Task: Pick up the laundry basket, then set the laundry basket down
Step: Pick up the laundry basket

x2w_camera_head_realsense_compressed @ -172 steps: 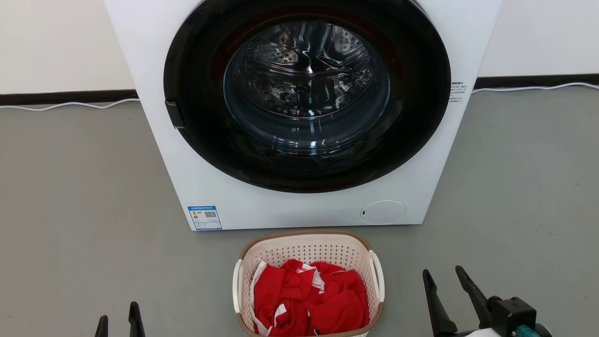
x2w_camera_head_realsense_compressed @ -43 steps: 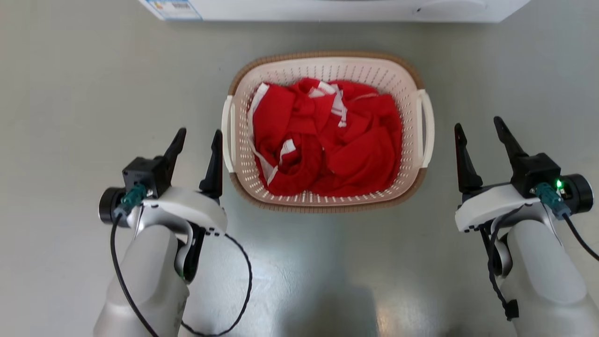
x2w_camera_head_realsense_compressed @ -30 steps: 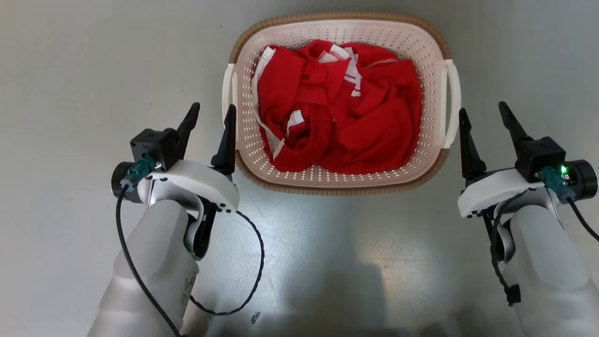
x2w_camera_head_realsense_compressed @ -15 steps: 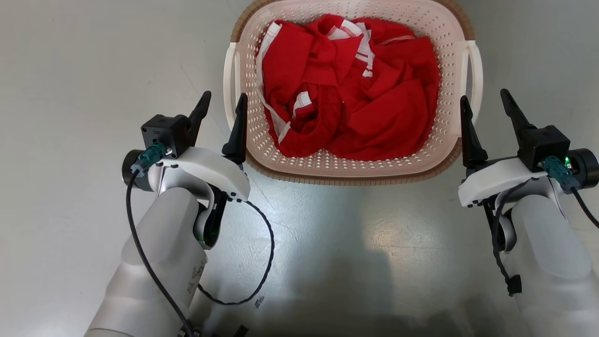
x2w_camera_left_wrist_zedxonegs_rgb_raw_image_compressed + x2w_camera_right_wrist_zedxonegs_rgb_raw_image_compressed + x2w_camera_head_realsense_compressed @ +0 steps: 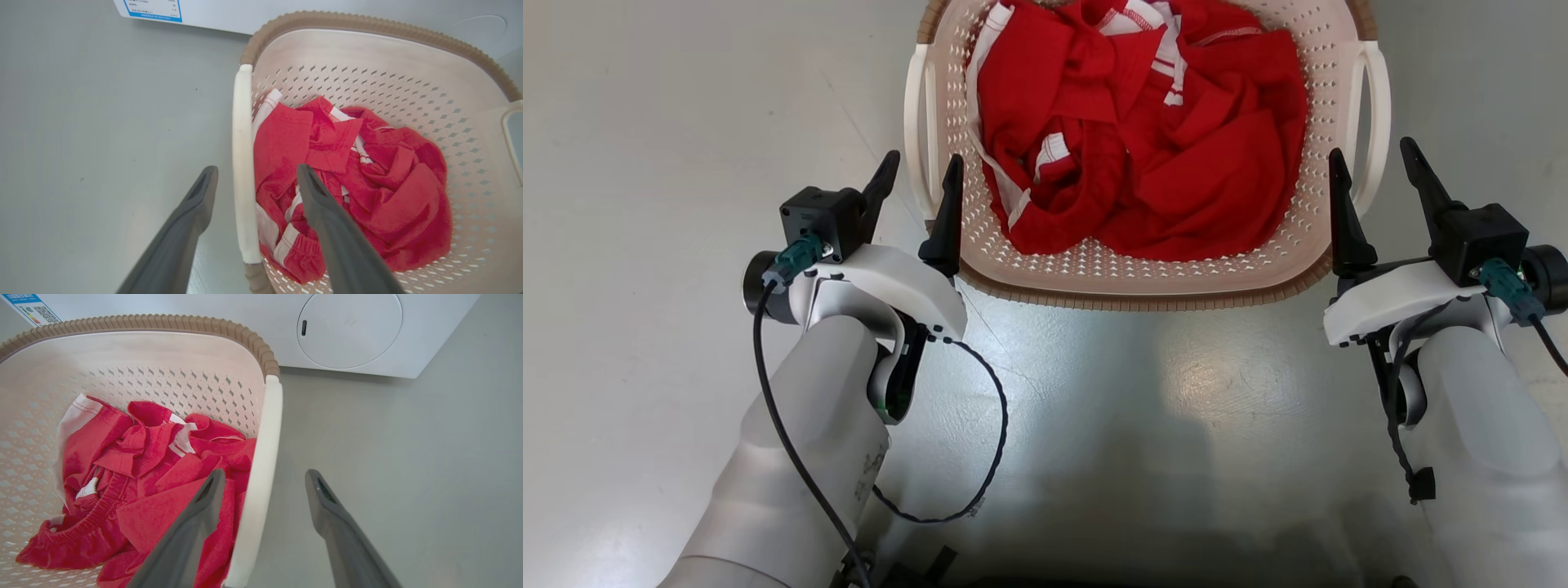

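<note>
The laundry basket (image 5: 1143, 290), cream with perforated walls and a brown rim, stands on the floor at the top middle of the head view, holding red clothes (image 5: 1143, 131). My left gripper (image 5: 925, 159) is open astride the basket's white left handle (image 5: 920, 122). In the left wrist view that gripper (image 5: 257, 168) has one finger outside the left handle (image 5: 242, 143) and one over the clothes. My right gripper (image 5: 1370, 147) is open astride the right handle (image 5: 1372, 98). The right wrist view shows that gripper (image 5: 265, 473) standing likewise about the right handle (image 5: 267, 428). Neither grips.
A white washing machine (image 5: 347, 335) stands just behind the basket, its lower front edge (image 5: 204, 12) close to the far rim. Grey floor (image 5: 645, 163) lies open on both sides and in front. A black cable (image 5: 980, 457) loops off my left wrist.
The head camera has tilted down, so the basket sits higher in the picture. Both open grippers are astride the basket's handles.
</note>
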Robot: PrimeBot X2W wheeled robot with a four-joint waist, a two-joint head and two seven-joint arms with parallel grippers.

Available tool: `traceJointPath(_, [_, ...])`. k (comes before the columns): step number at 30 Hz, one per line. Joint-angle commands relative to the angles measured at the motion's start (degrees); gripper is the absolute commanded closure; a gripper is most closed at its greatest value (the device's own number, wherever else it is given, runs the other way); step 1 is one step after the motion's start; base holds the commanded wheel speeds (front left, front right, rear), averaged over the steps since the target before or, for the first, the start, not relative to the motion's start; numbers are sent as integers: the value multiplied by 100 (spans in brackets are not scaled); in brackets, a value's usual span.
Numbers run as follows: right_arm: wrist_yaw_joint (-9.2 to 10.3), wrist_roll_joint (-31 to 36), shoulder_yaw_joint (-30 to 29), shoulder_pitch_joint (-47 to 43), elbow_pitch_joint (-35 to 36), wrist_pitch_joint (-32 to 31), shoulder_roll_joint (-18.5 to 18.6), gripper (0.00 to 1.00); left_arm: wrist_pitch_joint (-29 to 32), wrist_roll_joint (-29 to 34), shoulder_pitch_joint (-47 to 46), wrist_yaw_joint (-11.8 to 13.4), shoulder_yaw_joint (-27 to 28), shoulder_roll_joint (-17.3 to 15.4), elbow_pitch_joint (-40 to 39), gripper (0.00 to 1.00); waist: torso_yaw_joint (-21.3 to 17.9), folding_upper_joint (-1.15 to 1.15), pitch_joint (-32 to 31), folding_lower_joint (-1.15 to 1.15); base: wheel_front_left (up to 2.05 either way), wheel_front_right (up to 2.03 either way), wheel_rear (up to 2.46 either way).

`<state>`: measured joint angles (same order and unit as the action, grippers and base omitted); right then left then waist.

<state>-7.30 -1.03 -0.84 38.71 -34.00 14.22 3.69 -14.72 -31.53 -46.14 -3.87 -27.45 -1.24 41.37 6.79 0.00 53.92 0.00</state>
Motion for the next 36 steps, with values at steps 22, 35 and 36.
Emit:
traceJointPath(22, [-19,-338,308,-147,164,78,-81,0,-28,-128,-320,120,-206,-164,356,0,-38,0,292,0,0,0,0])
traceJointPath(35, [-19,-463,363,-129,98,78,-81,0,-28,-133,-337,138,-271,-164,377,0,-20,0,311,0,0,0,0])
traceJointPath(36, [-19,-478,357,-128,81,78,-81,0,-28,-132,-336,139,-274,-164,378,0,-20,0,311,0,0,0,0])
